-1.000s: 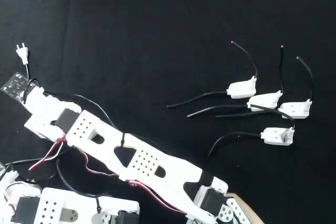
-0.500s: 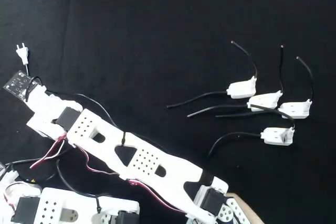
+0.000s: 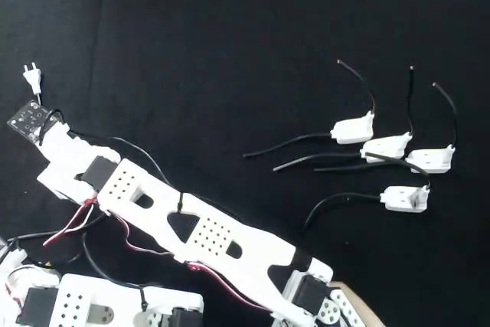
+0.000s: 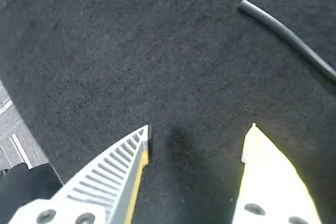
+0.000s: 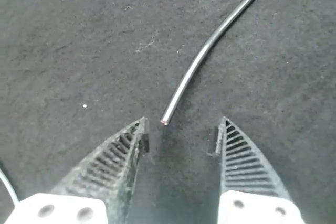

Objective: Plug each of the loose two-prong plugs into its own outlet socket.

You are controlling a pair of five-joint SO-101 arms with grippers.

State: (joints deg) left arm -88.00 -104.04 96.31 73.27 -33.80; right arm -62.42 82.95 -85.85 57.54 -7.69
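Observation:
A small white two-prong plug (image 3: 32, 76) lies near the table's far left edge, its thin cord trailing toward me. My right arm stretches diagonally across the table, and its wrist (image 3: 53, 147) ends just short of that plug. In the right wrist view my right gripper (image 5: 181, 129) is open, low over the black cloth, with the bare end of a thin grey cord (image 5: 166, 121) lying between its fingers. My left gripper (image 4: 199, 135) is also open over bare cloth, holding nothing. Several white outlet sockets (image 3: 387, 145) with black cables lie at the right.
A black cable (image 4: 286, 32) crosses the cloth ahead of the left gripper. The table's edge and the floor (image 4: 13, 140) are close beside that gripper. The folded left arm's forearm lies at the front left. Open cloth (image 3: 230, 59) spans the table's middle and back.
The right arm's wrist has crept a little farther toward the white plug. The plug and the sockets have not moved.

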